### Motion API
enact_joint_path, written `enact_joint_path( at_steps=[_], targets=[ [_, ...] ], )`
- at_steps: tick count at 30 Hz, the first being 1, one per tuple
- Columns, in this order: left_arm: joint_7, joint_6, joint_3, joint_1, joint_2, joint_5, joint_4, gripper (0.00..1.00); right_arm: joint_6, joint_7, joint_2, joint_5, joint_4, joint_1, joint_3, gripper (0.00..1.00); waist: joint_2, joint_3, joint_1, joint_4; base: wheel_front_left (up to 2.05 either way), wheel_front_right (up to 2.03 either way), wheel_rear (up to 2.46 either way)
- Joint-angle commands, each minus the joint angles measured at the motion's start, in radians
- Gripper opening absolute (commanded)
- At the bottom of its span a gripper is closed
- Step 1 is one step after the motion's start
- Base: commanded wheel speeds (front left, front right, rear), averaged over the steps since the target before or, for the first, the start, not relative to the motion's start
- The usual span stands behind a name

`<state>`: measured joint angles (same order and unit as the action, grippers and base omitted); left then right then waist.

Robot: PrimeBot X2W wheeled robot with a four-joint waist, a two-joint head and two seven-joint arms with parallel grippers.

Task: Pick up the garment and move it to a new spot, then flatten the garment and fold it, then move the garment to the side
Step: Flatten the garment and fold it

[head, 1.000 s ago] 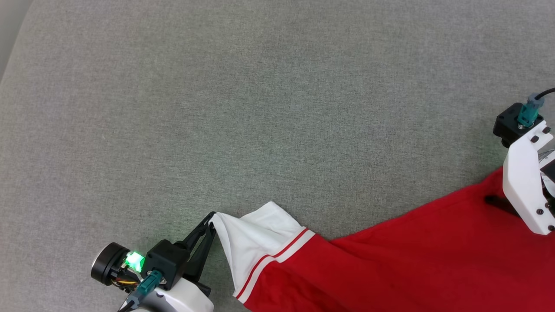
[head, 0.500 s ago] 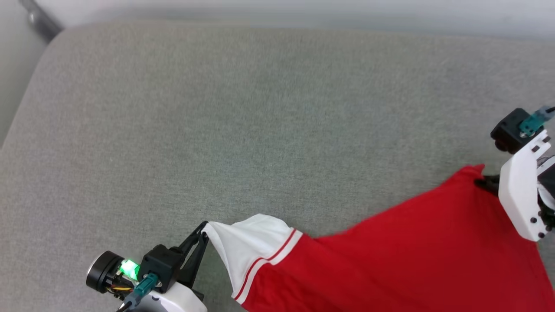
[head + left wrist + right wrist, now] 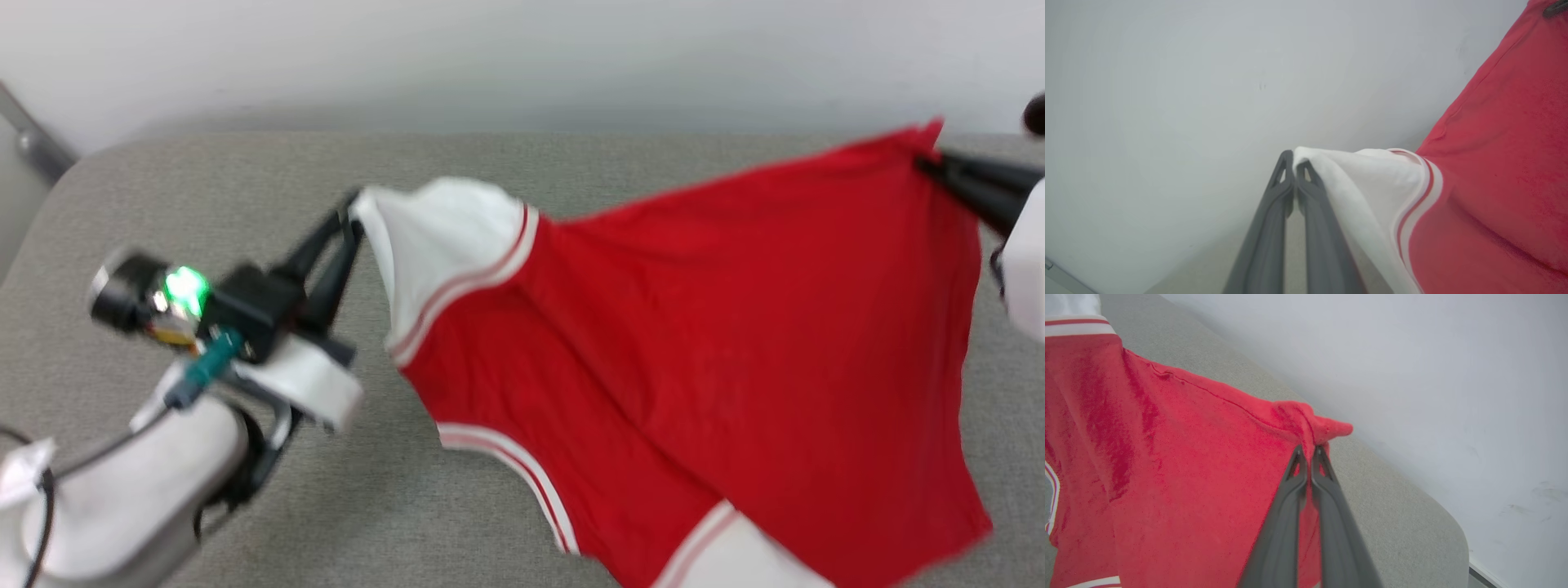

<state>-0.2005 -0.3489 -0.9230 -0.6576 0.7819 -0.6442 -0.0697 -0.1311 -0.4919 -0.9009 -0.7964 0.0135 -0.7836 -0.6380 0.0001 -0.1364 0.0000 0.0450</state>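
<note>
Left gripper [image 3: 353, 214] pinched tight on tip of white sleeve [image 3: 1367, 179], fingers [image 3: 1274, 216] pressed together with a thin bite of cloth between. Right gripper [image 3: 1306, 451] clamped likewise on a bunched red corner [image 3: 1327, 428] of shirt [image 3: 694, 327], tips barely past the hem. Shirt lifted and stretched between both grips, hanging off the grey cushion [image 3: 245, 171] toward its far edge, lower hem and second sleeve drooping toward near edge; whether those touch the cushion, cannot tell. Letters and number not visible, plain red side facing camera. Head view blurred. Judged mid-carry, first step of task, no flattening or folding done. Risks: both holds shallow, so a sharp tug or over-spread arms likely to pull sleeve tip or corner free and drop one side. Grip points uneven, sleeve on one end, body corner on other, so likely landing skewed and creased. Trailing hem liable to drag or tuck under on set-down. Wall [image 3: 1412, 355] close behind far edge, overshoot possible.
</note>
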Motion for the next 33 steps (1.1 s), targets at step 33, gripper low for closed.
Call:
enact_joint_path(
  at_steps=[33],
  targets=[
    [0.091, 0.342, 0.178, -1.276, -0.222, 0.174, 0.574, 0.0, 0.001, 0.268, 0.356, 0.521, 0.473, -1.014, 0.222, 0.0, -0.0001, -0.447, 0.0, -0.053, 0.0, 0.0, 0.0]
  ],
)
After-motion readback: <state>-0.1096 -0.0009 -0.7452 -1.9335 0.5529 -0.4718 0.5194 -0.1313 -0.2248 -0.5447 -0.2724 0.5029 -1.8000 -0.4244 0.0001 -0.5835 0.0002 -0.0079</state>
